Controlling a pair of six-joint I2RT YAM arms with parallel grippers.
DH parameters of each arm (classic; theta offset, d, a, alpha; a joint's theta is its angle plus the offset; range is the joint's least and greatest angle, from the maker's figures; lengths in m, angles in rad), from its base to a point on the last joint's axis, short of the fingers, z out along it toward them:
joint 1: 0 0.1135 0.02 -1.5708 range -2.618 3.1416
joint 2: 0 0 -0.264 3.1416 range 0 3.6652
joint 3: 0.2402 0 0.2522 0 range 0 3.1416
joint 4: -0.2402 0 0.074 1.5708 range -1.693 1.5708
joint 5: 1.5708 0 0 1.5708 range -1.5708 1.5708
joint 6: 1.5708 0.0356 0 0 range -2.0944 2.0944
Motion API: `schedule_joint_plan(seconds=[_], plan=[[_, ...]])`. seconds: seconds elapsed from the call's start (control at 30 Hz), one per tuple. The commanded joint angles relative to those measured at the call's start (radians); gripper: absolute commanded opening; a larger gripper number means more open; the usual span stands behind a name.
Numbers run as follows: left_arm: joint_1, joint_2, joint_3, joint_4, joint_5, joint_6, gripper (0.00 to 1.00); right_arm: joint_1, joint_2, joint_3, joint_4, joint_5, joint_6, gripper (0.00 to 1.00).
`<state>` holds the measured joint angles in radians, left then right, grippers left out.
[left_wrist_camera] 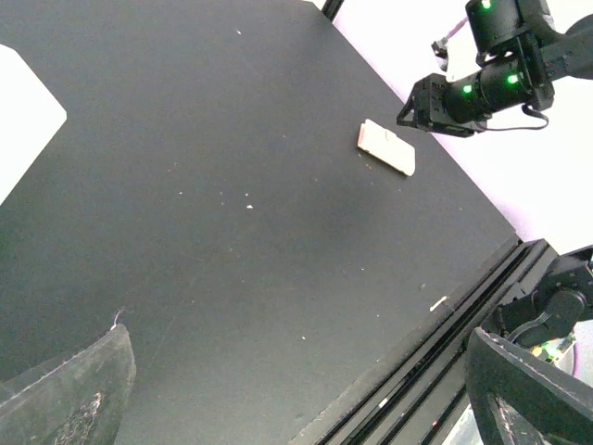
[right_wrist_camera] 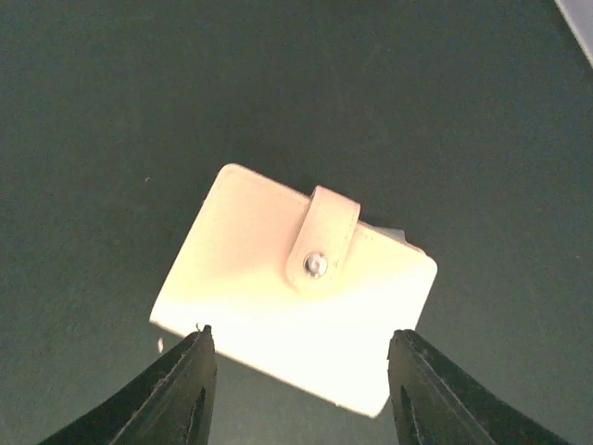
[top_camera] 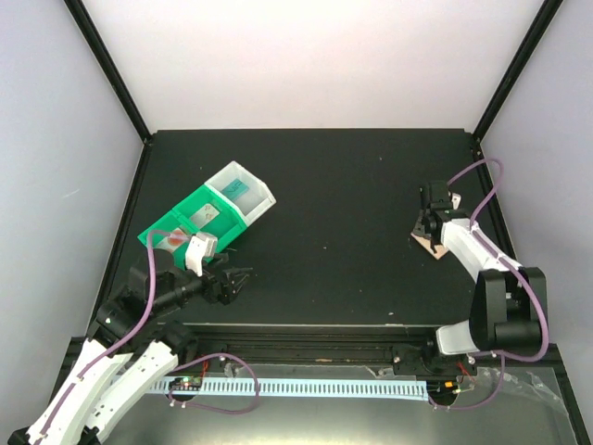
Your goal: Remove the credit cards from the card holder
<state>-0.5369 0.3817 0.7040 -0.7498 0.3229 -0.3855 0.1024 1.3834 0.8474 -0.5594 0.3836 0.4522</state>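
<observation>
My right gripper [right_wrist_camera: 301, 337] is half open and closing, holding nothing. The card holder [right_wrist_camera: 278, 278], snapped closed, lies flat on the table [right_wrist_camera: 93, 83] just ahead, its long side skewed across the gap. My left gripper [top_camera: 235, 278], spread wide, sits well apart.

A green bin [top_camera: 229, 230] sits at nine o'clock on the black bench [top_camera: 352, 185], a white bin [top_camera: 261, 197] touching its two-o'clock end.

Left tool [top_camera: 243, 280] parted, right tool [right_wrist_camera: 301, 332] parted, pointing down
</observation>
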Motion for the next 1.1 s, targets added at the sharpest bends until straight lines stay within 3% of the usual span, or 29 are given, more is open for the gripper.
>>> schedule_joint_plan(seconds=[0.0,0.47,1.07], plan=[[0.007,-0.002,0.015,0.012,0.003,0.025,0.99,-0.078,0.085,0.066,0.055,-0.115,-0.003,0.51],[0.006,-0.021,0.016,0.008,0.001,0.029,0.99,-0.204,0.266,0.133,0.061,-0.241,-0.004,0.48],[0.007,-0.035,0.012,0.018,0.006,0.034,0.99,-0.198,0.357,0.099,0.068,-0.397,-0.061,0.41]])
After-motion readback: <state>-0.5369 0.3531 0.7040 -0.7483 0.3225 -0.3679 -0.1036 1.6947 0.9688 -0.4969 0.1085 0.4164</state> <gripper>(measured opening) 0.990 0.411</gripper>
